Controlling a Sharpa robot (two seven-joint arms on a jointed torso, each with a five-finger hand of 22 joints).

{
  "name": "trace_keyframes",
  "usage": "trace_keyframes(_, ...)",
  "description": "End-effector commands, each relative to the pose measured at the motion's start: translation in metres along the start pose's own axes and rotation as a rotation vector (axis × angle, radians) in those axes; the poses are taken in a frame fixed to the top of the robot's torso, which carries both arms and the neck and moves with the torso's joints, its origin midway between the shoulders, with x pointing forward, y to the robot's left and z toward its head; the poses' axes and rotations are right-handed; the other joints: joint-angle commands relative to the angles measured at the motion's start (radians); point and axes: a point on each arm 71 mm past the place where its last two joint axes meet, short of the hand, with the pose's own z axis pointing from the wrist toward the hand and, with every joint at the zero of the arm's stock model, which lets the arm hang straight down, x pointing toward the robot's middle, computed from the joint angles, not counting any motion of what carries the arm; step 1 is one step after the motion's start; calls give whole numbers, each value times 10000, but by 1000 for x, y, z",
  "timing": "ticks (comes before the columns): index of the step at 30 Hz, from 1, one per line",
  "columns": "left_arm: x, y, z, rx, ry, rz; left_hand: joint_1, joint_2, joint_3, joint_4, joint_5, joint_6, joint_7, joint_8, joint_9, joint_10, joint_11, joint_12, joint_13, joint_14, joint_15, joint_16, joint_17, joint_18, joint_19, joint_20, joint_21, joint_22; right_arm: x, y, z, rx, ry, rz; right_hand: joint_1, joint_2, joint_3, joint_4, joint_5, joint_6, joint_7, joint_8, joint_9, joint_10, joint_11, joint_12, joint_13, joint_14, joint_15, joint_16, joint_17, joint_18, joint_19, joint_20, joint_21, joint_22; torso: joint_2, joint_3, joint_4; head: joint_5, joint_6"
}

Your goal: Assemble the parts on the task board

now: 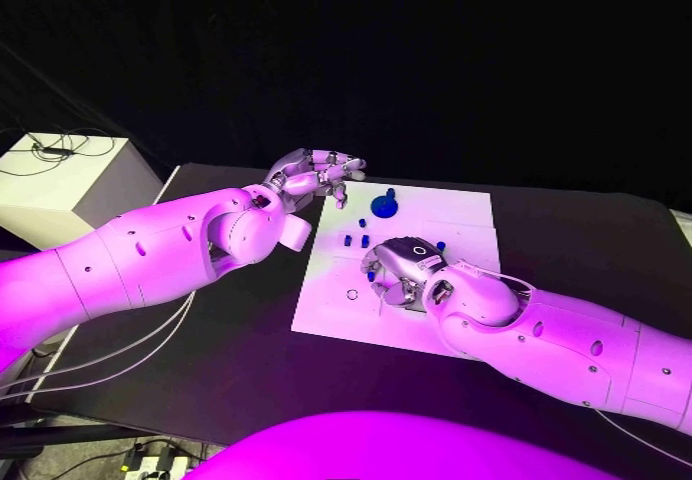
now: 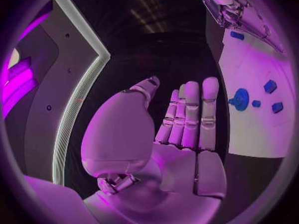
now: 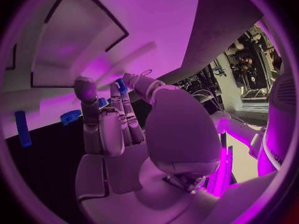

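Several small blue plastic parts (image 1: 356, 240) lie scattered on the white rectangular task board (image 1: 447, 215), which sits flat in the middle of the black counter (image 1: 577, 235). A round blue gear-like part (image 1: 384, 205) stands near the board's far edge.

My right hand (image 1: 404, 268) is low over the board's middle. The right wrist view shows a small blue piece (image 3: 121, 85) up at its fingertips; I judge it pinched there.

My left hand (image 1: 315, 176) hovers off the board's far left corner, fingers straight and close together, holding nothing.

I read these parts as light, rigid and smooth, so likely slippery. I'd pinch each across its flat sides and take the gear by its rim.
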Motion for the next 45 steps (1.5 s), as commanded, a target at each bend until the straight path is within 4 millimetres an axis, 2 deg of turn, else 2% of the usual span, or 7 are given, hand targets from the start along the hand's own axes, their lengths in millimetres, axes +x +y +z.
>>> trace_keyframes(1,2,-1,0,33,183,-101,127,5,-19,68,-2,-79,-8,15,-4,-79,11,-43,9,-72,22,-43,14,21,-99,20,-67,-38,0,0,-1,-60,-147,40,122,-17,-223,4,-16,-168,-14,-107,-21,-302,6,34,31,241,85,-143,-261,174,-199,-4,-355,-329,4,3,6,-26,33)
trace_keyframes(9,1,0,0,-8,161,-90,152,4,-52,94,-19,-116,4,11,-9,-145,28,-60,7,-95,36,-57,21,31,-149,29,-116,-90,-2,-2,-2,23,-554,154,433,94,-955,44,36,-702,-34,-446,-117,-921,24,178,47,102,91,-440,-803,269,-427,3,-999,-884,-2,-1,1,-51,65)
trace_keyframes(23,-1,0,0,-41,137,-63,184,4,-88,115,-27,-144,18,17,-10,-210,43,-70,9,-115,49,-69,30,37,-187,40,-151,-125,-13,-13,-19,292,-844,860,576,252,-1217,208,211,-705,-91,-537,-131,-658,-53,630,103,217,29,-302,-584,214,-72,-43,-802,-618,-21,3,-9,-136,172)
trace_keyframes(25,-1,0,0,-37,127,-49,185,4,-89,116,-27,-144,19,18,-10,-212,44,-69,9,-116,50,-70,30,40,-197,41,-162,-138,-17,-19,-23,511,-710,1326,558,293,-1078,256,194,-829,-245,-628,-161,-500,-92,754,86,343,-2,-53,-161,153,168,-78,-520,-319,-29,-17,-17,-189,226)
trace_keyframes(27,-1,0,0,-13,126,-40,186,5,-90,117,-28,-145,19,18,-10,-213,44,-69,10,-117,50,-70,30,43,-209,41,-174,-152,-22,-28,-29,766,-542,1742,502,299,-850,305,212,-764,-44,-628,-151,-369,-81,853,54,406,-1,102,67,108,329,-95,-351,-132,-35,-20,-31,-211,279)
trace_keyframes(35,-3,0,-1,30,135,-26,216,-17,-150,142,-29,-155,26,43,-6,-267,58,-62,20,-171,69,-99,37,78,-365,58,-330,-320,-52,-71,-49,1553,-566,2490,339,189,-616,397,149,-516,-69,-532,-97,-109,-102,993,46,510,-8,384,544,56,534,-97,-117,142,-91,6,-155,-285,402)
trace_keyframes(45,-1,4,-2,-78,186,-323,248,-10,-166,149,-21,-158,27,56,-3,-284,61,-53,26,-200,73,-115,39,91,-424,65,-388,-380,-82,-112,-62,1944,-601,1611,152,-130,-1092,492,231,-602,-242,-615,-91,-449,-129,801,26,356,-18,158,-35,-40,830,-90,223,578,-141,48,-264,-401,523)
